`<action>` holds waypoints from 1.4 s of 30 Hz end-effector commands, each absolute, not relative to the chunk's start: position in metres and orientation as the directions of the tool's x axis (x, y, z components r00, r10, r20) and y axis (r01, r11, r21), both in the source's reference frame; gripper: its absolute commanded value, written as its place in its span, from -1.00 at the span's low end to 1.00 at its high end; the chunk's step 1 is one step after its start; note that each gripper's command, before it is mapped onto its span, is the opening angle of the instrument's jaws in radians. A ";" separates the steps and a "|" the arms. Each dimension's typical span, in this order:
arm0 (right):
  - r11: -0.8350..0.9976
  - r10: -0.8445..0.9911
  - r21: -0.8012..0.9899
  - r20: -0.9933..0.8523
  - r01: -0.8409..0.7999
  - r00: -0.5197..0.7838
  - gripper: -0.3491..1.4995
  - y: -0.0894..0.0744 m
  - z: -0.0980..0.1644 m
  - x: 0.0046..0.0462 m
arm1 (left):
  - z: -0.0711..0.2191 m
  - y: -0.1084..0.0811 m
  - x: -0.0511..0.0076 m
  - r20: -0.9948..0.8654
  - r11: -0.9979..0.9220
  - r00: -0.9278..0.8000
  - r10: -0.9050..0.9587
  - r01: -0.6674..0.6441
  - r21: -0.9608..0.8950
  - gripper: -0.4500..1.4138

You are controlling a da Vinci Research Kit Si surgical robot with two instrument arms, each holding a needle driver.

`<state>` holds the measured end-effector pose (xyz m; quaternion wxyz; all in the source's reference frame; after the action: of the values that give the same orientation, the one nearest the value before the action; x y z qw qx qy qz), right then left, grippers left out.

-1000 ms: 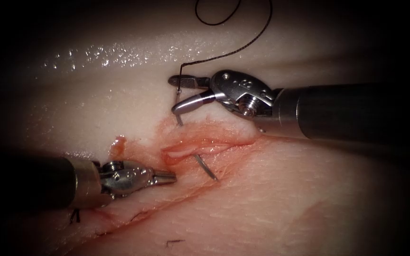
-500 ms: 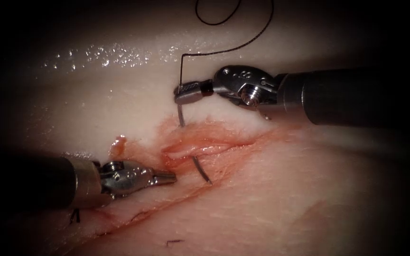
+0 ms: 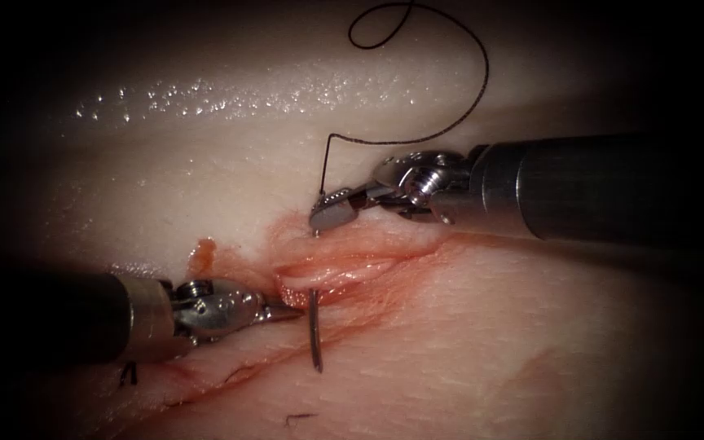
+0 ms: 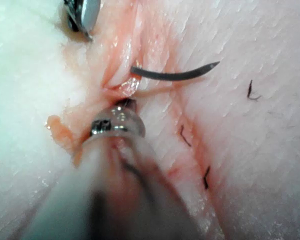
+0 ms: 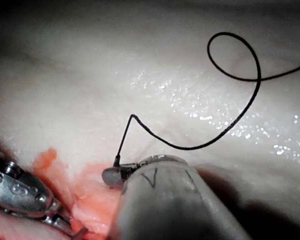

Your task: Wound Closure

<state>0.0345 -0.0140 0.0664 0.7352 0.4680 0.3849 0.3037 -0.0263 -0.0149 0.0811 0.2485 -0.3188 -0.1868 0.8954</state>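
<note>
The right tool (image 3: 329,213) grips the needle's (image 3: 314,334) swaged end above the cut (image 3: 344,265); the needle runs through the tissue (image 3: 531,326), its point out below; thread (image 3: 450,122) trails upward; the left tool (image 3: 287,311) rests clenched, empty, beside the emerging tip.

The right tool (image 3: 332,213) now sits lower, its fingers closed on the needle's (image 3: 314,334) thread end at the upper edge of the cut (image 3: 344,265). More of the needle's pointed end juts from the lower edge. The thread (image 3: 450,122) loop has shifted right.
</note>
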 end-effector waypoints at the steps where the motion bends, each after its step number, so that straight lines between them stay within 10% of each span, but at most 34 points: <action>1: 0.379 0.803 0.923 -0.288 -0.074 0.523 -1.00 -0.015 0.067 0.0361 | 0.082 -0.015 -0.0268 -0.475 -0.802 -0.671 0.570 -0.329 -0.498 -1.00; 6: 0.475 0.788 0.880 -0.422 -0.008 0.448 -0.93 -0.013 0.067 0.0349 | 0.081 -0.015 -0.0268 -0.488 -0.820 -0.681 0.546 -0.315 -0.478 -1.00; 9: 0.556 0.773 0.831 -0.519 0.006 0.365 0.31 -0.011 0.068 0.0331 | 0.079 -0.015 -0.0268 -0.539 -0.879 -0.713 0.448 -0.241 -0.412 -1.00; 12: 0.594 0.778 0.804 -0.567 -0.023 0.269 0.78 -0.010 0.069 0.0308 | 0.078 -0.016 -0.0271 -0.593 -0.926 -0.724 0.352 -0.175 -0.336 -1.00; 42: 0.559 0.818 0.811 -0.574 -0.174 -0.042 0.73 -0.012 0.068 0.0258 | 0.074 -0.013 -0.0322 -0.798 -0.991 -0.601 0.049 -0.128 0.036 0.21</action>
<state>0.0249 -0.0119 0.0676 0.6388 0.2634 0.6085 0.3902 -0.0318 -0.0132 0.0734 0.0483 -0.4422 0.0444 0.8945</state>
